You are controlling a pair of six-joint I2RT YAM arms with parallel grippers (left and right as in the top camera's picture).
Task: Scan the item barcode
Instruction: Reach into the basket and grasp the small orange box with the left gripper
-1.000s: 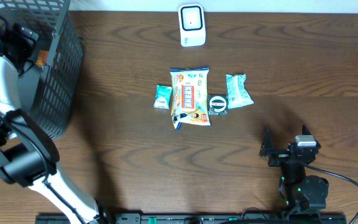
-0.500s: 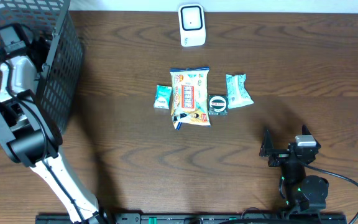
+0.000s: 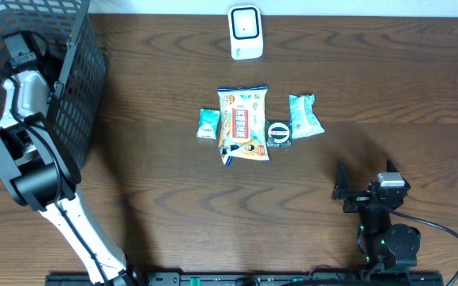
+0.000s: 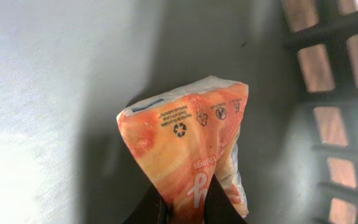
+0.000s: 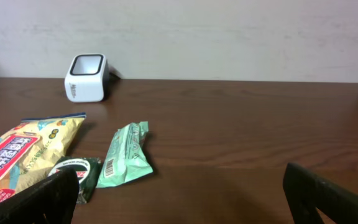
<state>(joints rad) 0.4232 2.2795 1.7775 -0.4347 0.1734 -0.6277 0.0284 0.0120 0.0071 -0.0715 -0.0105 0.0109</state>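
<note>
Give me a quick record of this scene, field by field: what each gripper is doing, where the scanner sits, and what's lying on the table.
left gripper: shut on an orange packet, inside the black mesh basket
right gripper: open, empty, low over the near right of the table
scanner: white, far centre of the table
mid-table row, left to right: small teal packet, yellow snack bag, square dark packet, green packet
barcode in view: on the green packet, right wrist view
</note>
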